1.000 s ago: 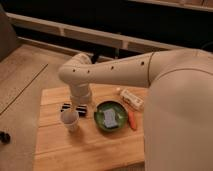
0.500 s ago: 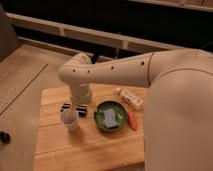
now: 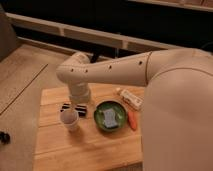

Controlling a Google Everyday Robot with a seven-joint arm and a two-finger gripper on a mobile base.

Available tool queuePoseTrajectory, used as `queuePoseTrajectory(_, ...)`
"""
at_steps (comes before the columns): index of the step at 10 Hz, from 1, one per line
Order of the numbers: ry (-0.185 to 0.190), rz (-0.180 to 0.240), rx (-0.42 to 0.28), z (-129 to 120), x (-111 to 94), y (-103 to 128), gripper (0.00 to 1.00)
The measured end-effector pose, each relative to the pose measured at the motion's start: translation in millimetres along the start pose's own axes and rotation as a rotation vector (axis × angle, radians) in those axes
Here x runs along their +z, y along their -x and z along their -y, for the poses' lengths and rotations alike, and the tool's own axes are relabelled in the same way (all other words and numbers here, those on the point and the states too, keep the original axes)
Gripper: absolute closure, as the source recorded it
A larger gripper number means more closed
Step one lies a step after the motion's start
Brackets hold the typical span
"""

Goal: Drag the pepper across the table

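Here, in the camera view, the gripper (image 3: 74,108) hangs well above the table (image 3: 75,150), just beyond a white cup (image 3: 69,120); whether it is spread or closed I cannot tell. The pepper (image 3: 132,120) lies against the right rim of the green bowl (image 3: 110,106), so reaching it likely means crossing the bowl.

Everything sits on the table (image 3: 85,150). Cup (image 3: 69,120) is at left-centre, with the gripper (image 3: 73,108) just behind and above it. Bowl (image 3: 98,116) is right of the cup, a flat item (image 3: 110,119) in it. Pepper (image 3: 132,120) lies just right of the bowl, and the packet (image 3: 131,98) is behind the pepper.
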Motion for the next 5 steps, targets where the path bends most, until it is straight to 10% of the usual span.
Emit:
queuePoseTrajectory(2, -0.003, 0.024, -0.137, -22, -6, 17, 0.35)
queuePoseTrajectory(5, 0.004, 0.047, -0.21, 23, -11, 30, 0.35)
